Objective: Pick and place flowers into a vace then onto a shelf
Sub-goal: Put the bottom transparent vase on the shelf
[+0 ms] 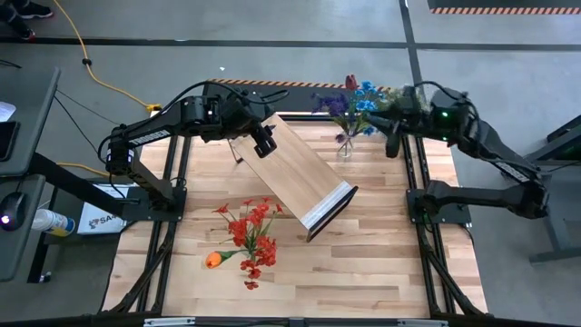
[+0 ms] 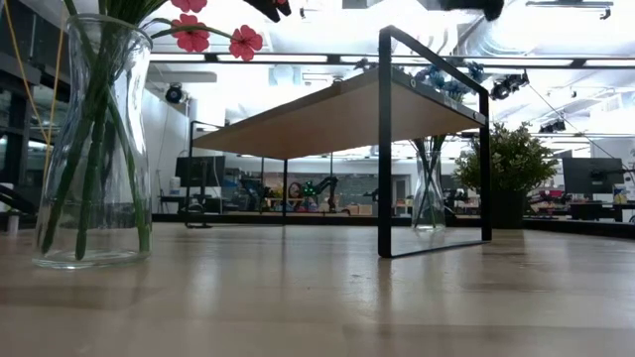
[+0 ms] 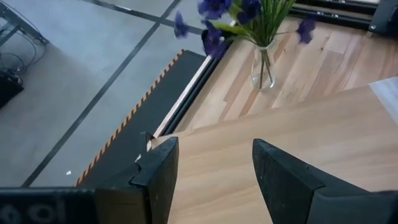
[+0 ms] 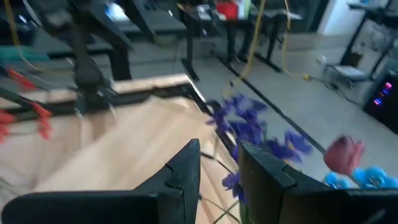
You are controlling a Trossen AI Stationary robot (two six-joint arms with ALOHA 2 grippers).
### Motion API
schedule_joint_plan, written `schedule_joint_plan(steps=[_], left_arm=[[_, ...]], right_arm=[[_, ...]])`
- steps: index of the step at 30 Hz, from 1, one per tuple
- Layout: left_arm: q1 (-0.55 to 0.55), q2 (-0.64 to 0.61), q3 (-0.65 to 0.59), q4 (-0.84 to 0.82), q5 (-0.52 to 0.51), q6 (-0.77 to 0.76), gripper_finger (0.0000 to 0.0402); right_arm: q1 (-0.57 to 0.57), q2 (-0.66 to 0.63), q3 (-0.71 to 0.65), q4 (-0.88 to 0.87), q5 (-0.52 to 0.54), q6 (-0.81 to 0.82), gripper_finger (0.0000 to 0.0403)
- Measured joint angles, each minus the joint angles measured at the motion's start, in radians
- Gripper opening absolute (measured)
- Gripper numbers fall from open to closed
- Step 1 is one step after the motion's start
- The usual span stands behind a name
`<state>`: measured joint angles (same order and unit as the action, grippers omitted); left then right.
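Above the tilted shelf [image 1: 295, 177], left tool [image 1: 264, 145].

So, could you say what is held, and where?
Cannot be told: left gripper sits at the shelf's end, right gripper beside the blue flowers.

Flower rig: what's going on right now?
The left pincer sits over one end of the long light-wood shelf, jaws open above its top face. The right pincer hovers beside the clear glass vase of blue and purple flowers. A second vase of red flowers stands nearer the front.
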<state>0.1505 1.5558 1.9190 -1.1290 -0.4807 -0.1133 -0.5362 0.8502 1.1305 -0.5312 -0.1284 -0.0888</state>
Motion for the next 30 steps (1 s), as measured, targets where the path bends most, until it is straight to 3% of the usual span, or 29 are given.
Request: schedule_joint_plan(steps=[10, 20, 30], left_arm=[[0.0, -0.016, -0.001, -0.068, 0.056, -0.051, 0.0237], [-0.017, -0.083, -0.001, -0.167, 0.129, -0.172, 0.0237], [-0.134, -0.165, 0.0, -0.284, 0.167, -0.336, 0.0237]], right_arm=[[0.127, -0.106, 0.001, 0.061, -0.049, 0.127, 0.0099], [0.258, -0.118, 0.001, 0.09, -0.051, 0.164, 0.0098], [0.365, -0.118, 0.0, 0.14, -0.051, 0.168, 0.0098]])
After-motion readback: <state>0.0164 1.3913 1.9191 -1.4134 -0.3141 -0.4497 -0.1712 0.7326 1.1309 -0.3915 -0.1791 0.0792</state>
